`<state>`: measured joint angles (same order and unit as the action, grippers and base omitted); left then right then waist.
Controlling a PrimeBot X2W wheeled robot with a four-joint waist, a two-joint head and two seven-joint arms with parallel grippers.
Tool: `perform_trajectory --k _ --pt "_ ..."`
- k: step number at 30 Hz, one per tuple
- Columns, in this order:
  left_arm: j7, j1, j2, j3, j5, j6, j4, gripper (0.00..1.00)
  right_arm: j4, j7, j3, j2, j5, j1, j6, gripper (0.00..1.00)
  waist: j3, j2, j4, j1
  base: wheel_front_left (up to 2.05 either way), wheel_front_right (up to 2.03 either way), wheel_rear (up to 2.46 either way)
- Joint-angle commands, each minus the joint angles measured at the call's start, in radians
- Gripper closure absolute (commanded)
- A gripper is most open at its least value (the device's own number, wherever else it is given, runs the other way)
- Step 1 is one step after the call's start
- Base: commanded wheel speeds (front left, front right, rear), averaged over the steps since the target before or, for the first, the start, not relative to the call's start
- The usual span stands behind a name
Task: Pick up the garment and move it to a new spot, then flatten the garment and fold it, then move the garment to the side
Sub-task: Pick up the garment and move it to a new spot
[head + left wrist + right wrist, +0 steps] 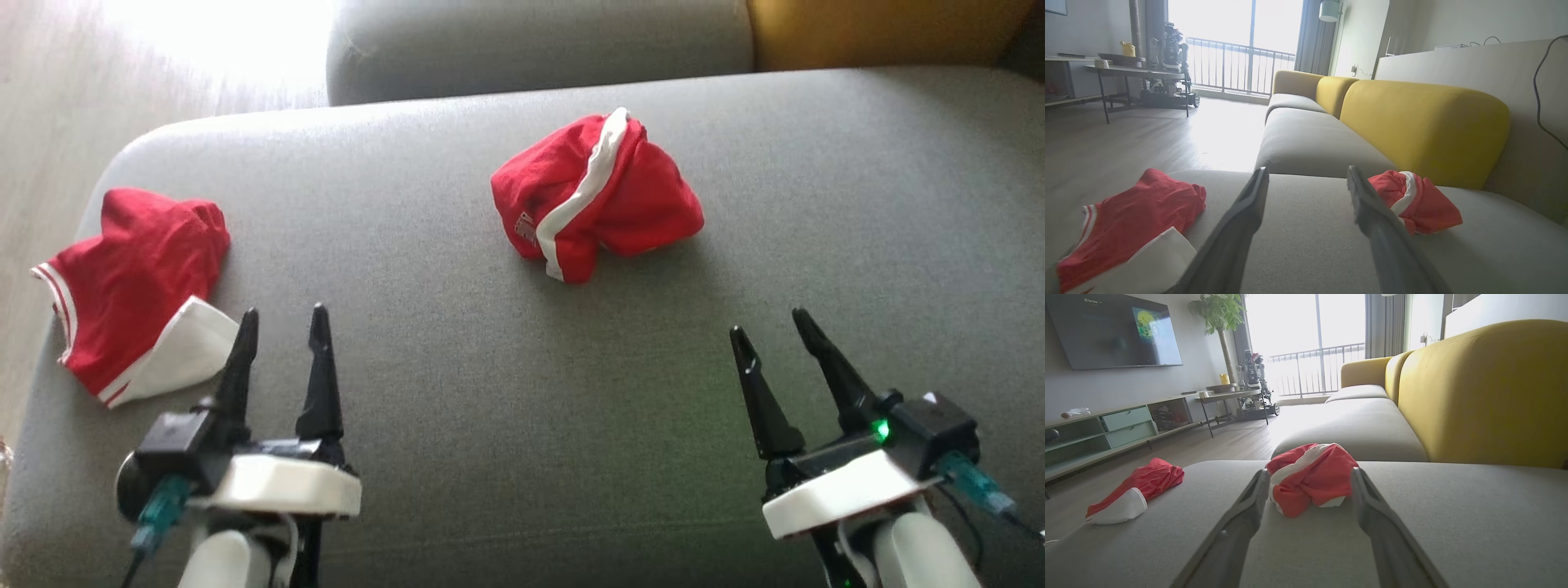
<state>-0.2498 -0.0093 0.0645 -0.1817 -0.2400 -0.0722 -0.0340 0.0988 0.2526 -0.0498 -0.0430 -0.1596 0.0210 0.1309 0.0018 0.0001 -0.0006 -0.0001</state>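
Garment (pixel 596 196) crumpled mid sofa seat (pixel 457 392), ahead of my right hand (pixel 769 322) and slightly leftward, well apart, framed between its spread fingers (pixel 1241 522) in wrist view. Right hand nearer than my left hand (pixel 284 310), also spread and empty, just beside second, folded red garment (pixel 139 286).

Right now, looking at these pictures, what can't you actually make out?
- Head view: white print on the crumpled garment, too small to read.
- Left wrist view: second red garment, cut off by the bottom edge; the left gripper's finger covers the crumpled garment's near edge.
- Right wrist view: picture on the TV, blurred.
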Motion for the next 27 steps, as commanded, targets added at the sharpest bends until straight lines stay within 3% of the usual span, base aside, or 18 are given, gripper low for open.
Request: perform_trajectory --k 1,11,27 --pt "-0.012 -0.012 0.009 0.041 0.016 -0.006 0.062 0.0 -0.025 0.009 -0.029 -0.007 -0.001 0.014 0.0 0.0 -0.016 -0.0001 0.006 0.0001 0.0 0.0 0.0" --pt "-0.012 0.18 -0.01 0.116 0.091 -0.053 0.187 0.0 -0.006 0.009 0.0 -0.007 0.015 -0.048 0.0 0.0 -0.067 -0.0001 -0.004 0.0001 0.0 0.0 0.0" --pt "-0.012 0.242 -0.014 0.11 0.12 -0.072 0.129 0.0 -0.019 0.009 0.031 -0.007 0.052 -0.069 0.0 0.0 -0.083 -0.0001 -0.022 0.0001 0.0 0.0 0.0"
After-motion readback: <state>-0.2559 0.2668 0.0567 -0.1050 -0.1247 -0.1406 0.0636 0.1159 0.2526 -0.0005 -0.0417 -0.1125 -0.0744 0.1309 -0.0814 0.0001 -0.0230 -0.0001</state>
